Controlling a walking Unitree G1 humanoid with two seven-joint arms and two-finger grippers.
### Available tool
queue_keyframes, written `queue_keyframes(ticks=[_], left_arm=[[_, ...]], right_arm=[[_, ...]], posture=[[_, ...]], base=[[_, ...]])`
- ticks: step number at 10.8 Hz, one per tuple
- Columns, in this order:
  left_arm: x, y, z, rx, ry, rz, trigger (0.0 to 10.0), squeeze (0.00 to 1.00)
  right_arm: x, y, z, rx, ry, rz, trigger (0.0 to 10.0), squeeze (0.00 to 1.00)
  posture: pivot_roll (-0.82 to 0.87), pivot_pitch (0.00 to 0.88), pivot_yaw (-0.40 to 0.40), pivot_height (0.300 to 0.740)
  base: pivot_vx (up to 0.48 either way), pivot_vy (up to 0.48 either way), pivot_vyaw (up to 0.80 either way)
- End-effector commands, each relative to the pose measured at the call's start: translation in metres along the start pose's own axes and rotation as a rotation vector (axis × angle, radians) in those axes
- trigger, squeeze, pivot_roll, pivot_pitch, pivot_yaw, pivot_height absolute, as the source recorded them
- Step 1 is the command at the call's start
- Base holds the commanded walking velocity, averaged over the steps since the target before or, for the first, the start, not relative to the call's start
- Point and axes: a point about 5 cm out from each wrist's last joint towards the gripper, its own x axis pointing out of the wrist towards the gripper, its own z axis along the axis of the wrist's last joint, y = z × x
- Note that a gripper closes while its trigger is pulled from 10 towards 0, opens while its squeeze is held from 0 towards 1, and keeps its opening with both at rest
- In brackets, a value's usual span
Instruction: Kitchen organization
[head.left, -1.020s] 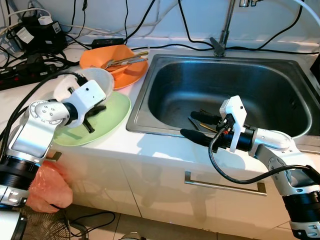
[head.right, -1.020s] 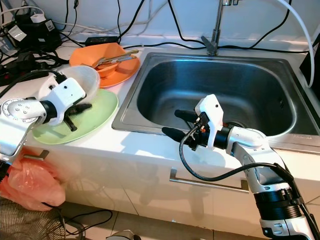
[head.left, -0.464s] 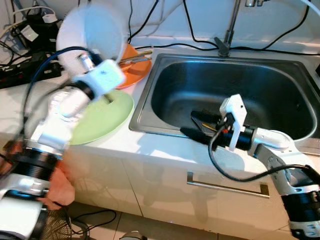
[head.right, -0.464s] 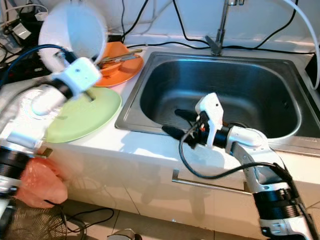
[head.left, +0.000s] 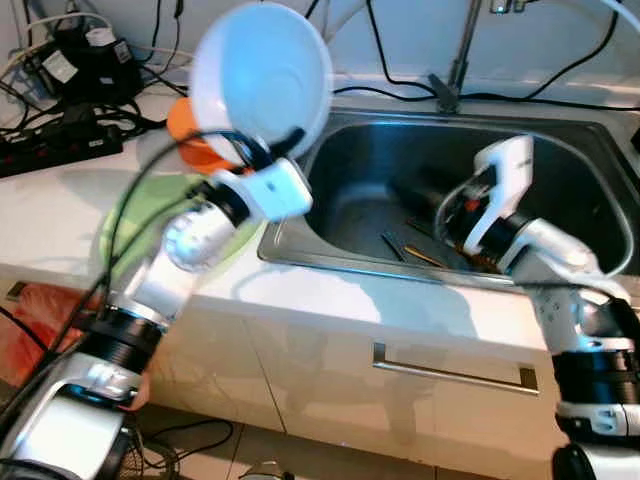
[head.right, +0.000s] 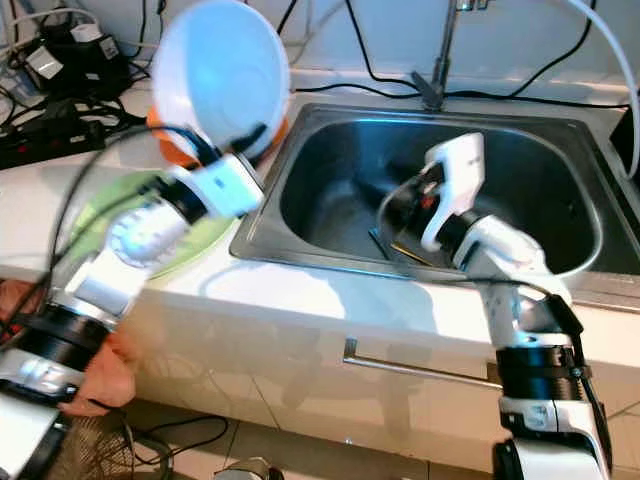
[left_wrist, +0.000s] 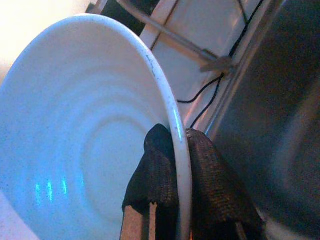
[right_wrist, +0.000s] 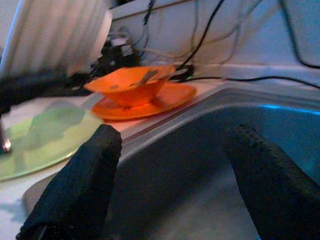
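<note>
The white counter (head.left: 60, 200) runs across the scene, and the steel sink (head.left: 560, 150) is sunk into it toward 2 o'clock, its tap (head.left: 455, 60) rising at 12 o'clock. A light-green plate (head.left: 130, 215) lies flat on the counter at about 9 o'clock, partly hidden behind the left arm. Above it, the white bowl (head.left: 262, 75) is raised in the air, tilted on edge with its hollow facing the camera, over the counter by the sink's left rim at 11 o'clock. The left pincer (left_wrist: 177, 175) is clamped on the bowl's rim, one black finger inside the hollow and the other on the outer wall. Behind the bowl, an orange bowl (right_wrist: 127, 87) holding cutlery stands on an orange plate (right_wrist: 165, 97) at the back of the counter. The right pincer (right_wrist: 170, 175) is held level above the sink basin at about 3 o'clock, its two fingers spread well apart and gripping nothing. A few slim utensils (head.left: 405, 250) lie on the sink bottom below it. Black cables (head.left: 60, 130) and power strips crowd the counter's far left corner at 10 o'clock.
</note>
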Motion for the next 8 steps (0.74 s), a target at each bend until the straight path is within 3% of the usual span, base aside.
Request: queue_keyframes(ticks=[1, 3, 4, 6, 7, 8], left_arm=[[0.005, -0.003, 0.006, 0.026, -0.041, 0.002, 0.0, 0.0], [0.003, -0.016, -0.003, 0.007, -0.006, -0.026, 0.0, 0.0], [0.0, -0.018, -0.007, -0.002, 0.013, -0.021, 0.0, 0.0], [-0.002, -0.025, -0.012, 0.007, 0.022, -0.031, 0.0, 0.0], [-0.005, -0.034, -0.019, 0.0, 0.051, -0.045, 0.0, 0.0], [-0.007, -0.04, -0.021, -0.001, 0.059, -0.053, 0.0, 0.0]], right_arm=[[0.004, 0.0, 0.01, 0.033, -0.039, -0.006, 10.0, 0.0], [0.004, -0.001, 0.013, 0.064, -0.053, -0.041, 10.0, 0.0], [0.004, -0.003, 0.014, 0.075, -0.055, -0.048, 10.0, 1.0], [0.006, 0.0, 0.016, 0.092, -0.067, -0.036, 10.0, 1.0], [0.009, 0.002, 0.021, 0.143, -0.103, -0.029, 10.0, 0.96], [0.01, 0.003, 0.028, 0.183, -0.137, -0.023, 10.0, 0.13]], posture=[[0.15, 0.022, 0.074, 0.74], [0.14, 0.027, 0.079, 0.74], [0.14, 0.027, 0.081, 0.74], [0.15, 0.027, 0.08, 0.74], [0.15, 0.027, 0.083, 0.74], [0.15, 0.028, 0.083, 0.74]], base=[[0.0, 0.0, 0.0], [0.0, 0.0, 0.0], [0.0, 0.0, 0.0], [0.0, 0.0, 0.0], [0.0, 0.0, 0.0], [0.0, 0.0, 0.0]])
